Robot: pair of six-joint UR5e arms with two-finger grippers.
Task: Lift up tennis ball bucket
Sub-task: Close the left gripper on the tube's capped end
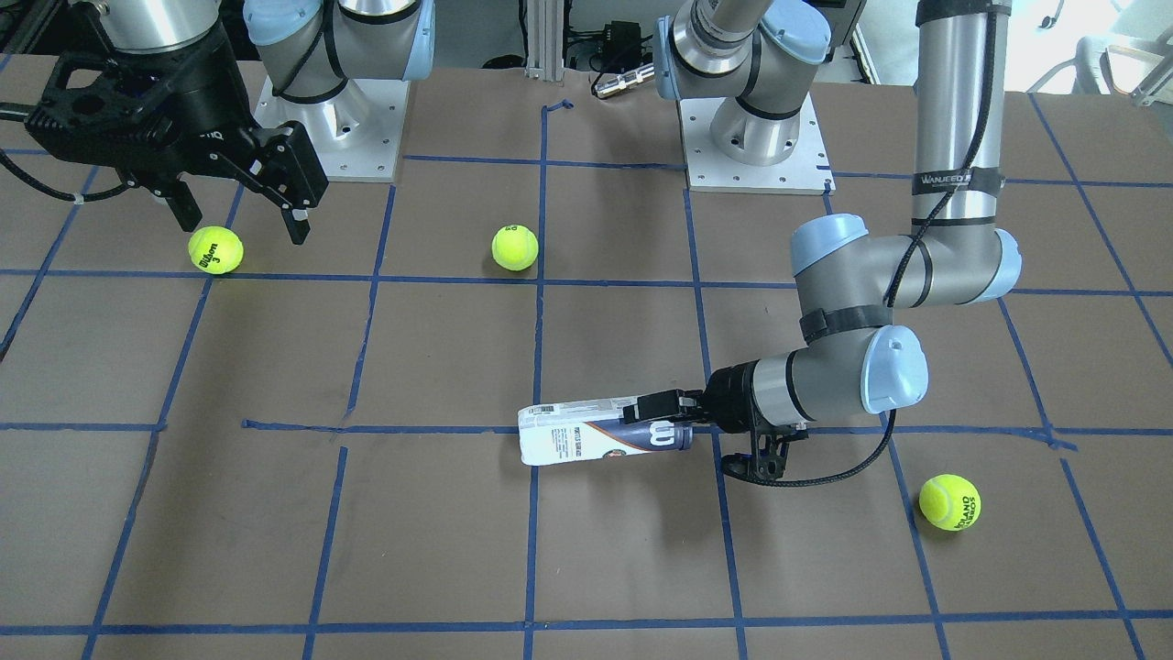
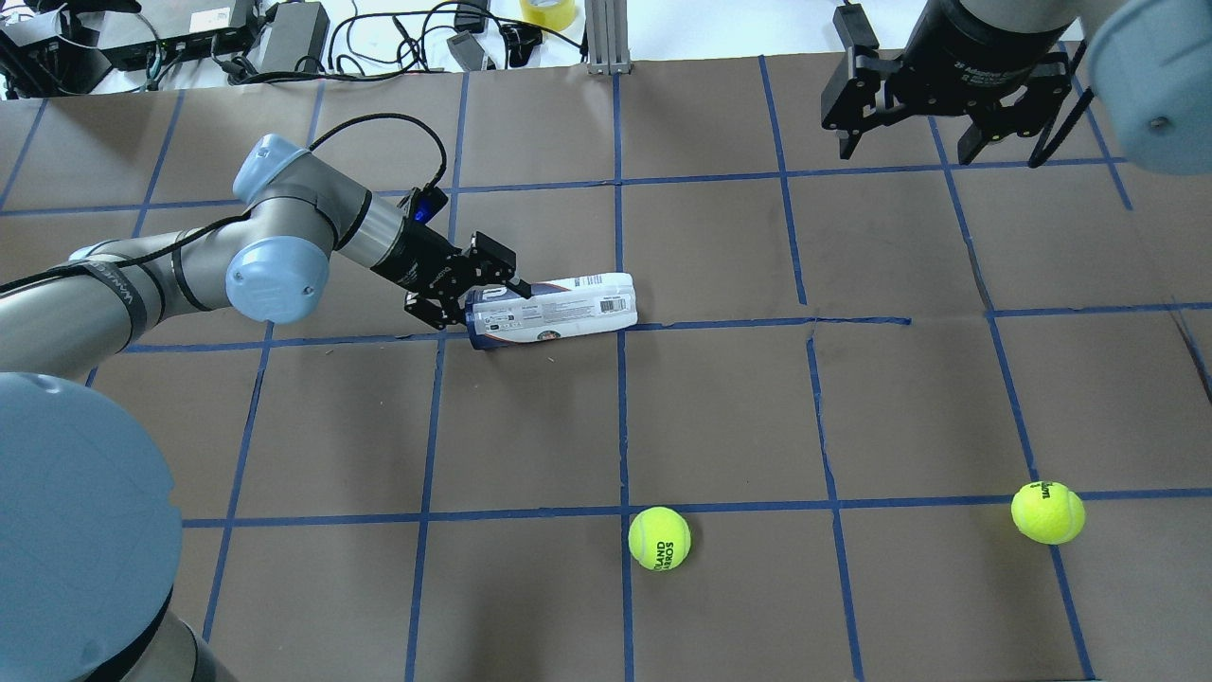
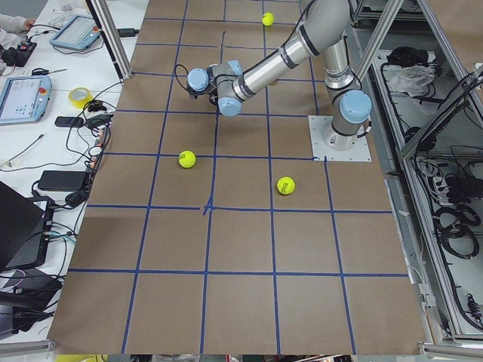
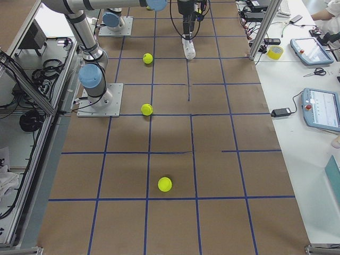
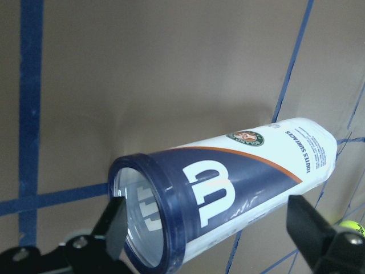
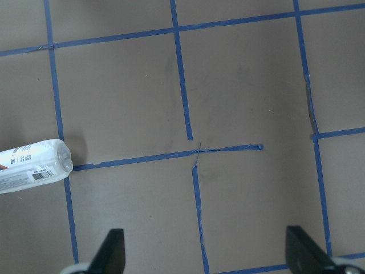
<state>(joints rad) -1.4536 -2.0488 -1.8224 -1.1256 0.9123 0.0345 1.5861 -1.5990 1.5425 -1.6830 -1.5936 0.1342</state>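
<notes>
With the left tool (image 5: 206, 211) spread wide and unclenched astride the navy-rimmed end of the slim clear-plastic, white-and-navy-labelled tennis ball bucket (image 2: 559, 308), which lies sideways mid brown tabletop (image 2: 720, 407), I'd say slide deeper past the rim, squeeze gently, then rise level.

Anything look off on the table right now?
The tennis ball bucket lies on its side, apparently empty, with three tennis balls loose across the table. The left claw is open around its navy rim end. Nothing looks damaged.
</notes>
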